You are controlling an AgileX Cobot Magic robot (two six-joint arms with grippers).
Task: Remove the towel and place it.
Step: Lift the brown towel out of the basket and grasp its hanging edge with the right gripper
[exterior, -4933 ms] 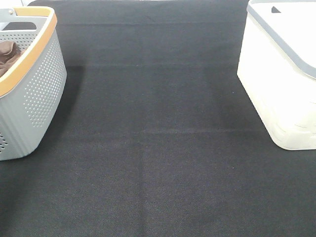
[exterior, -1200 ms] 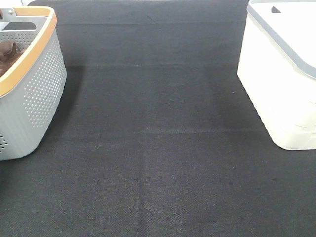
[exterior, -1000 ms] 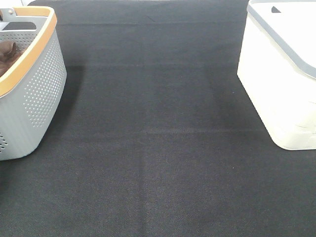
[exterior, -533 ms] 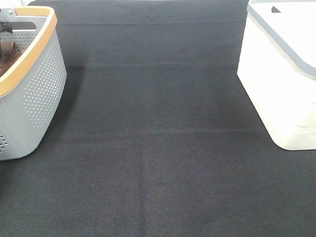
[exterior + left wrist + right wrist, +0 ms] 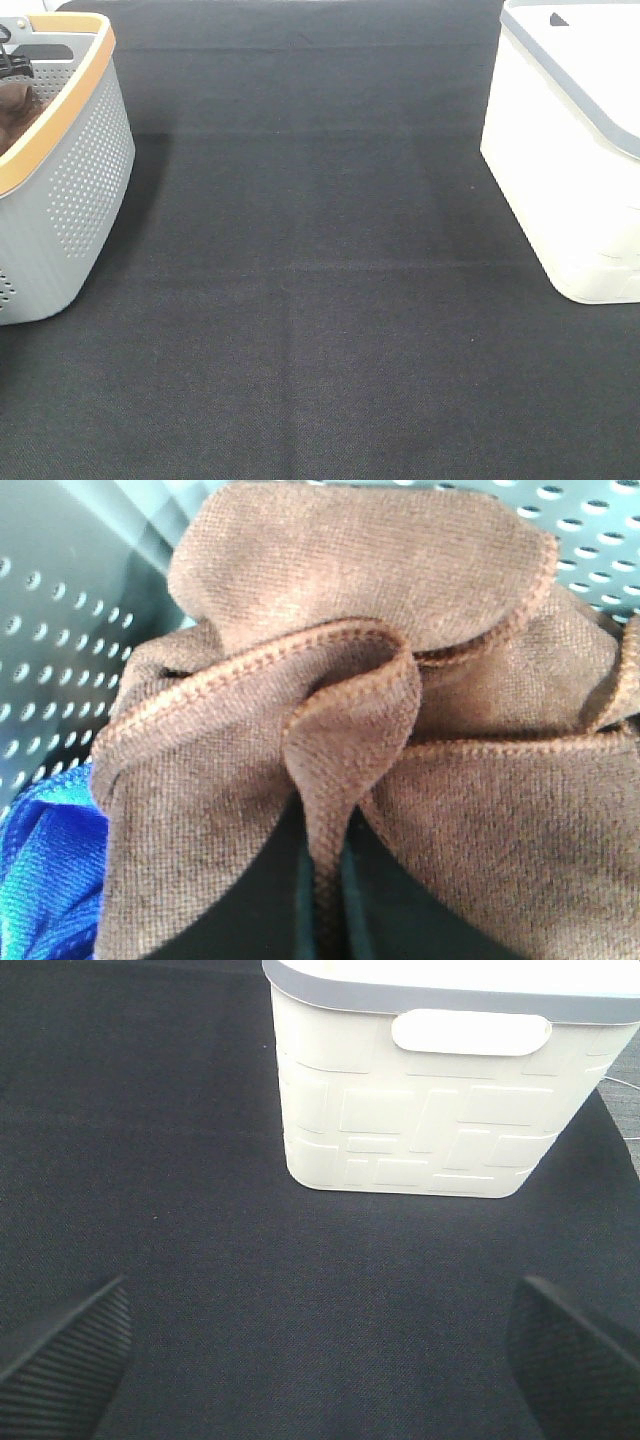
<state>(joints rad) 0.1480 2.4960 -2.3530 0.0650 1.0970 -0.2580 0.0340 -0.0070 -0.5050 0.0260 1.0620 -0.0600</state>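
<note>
The reddish-brown towel point(image 5: 330, 710) with a stitched hem lies bunched in the grey basket point(image 5: 75, 170) at the far left; in the high view only a bit of it shows point(image 5: 14, 105). A dark part of my left gripper point(image 5: 10, 62) shows just over it inside the basket. The towel fills the left wrist view, very close, and the fingers do not show clearly. My right gripper point(image 5: 320, 1360) is open and empty above the black mat, facing the white basket point(image 5: 430, 1100).
A blue cloth point(image 5: 40, 870) lies beside the towel in the grey basket, whose rim is orange point(image 5: 62, 105). The white basket point(image 5: 570, 150) stands at the right edge. A black mat point(image 5: 320, 300) covers the table between them.
A dark part of my left gripper has come into view over the grey basket and moved down toward the towel. The baskets and the right arm have not moved.
</note>
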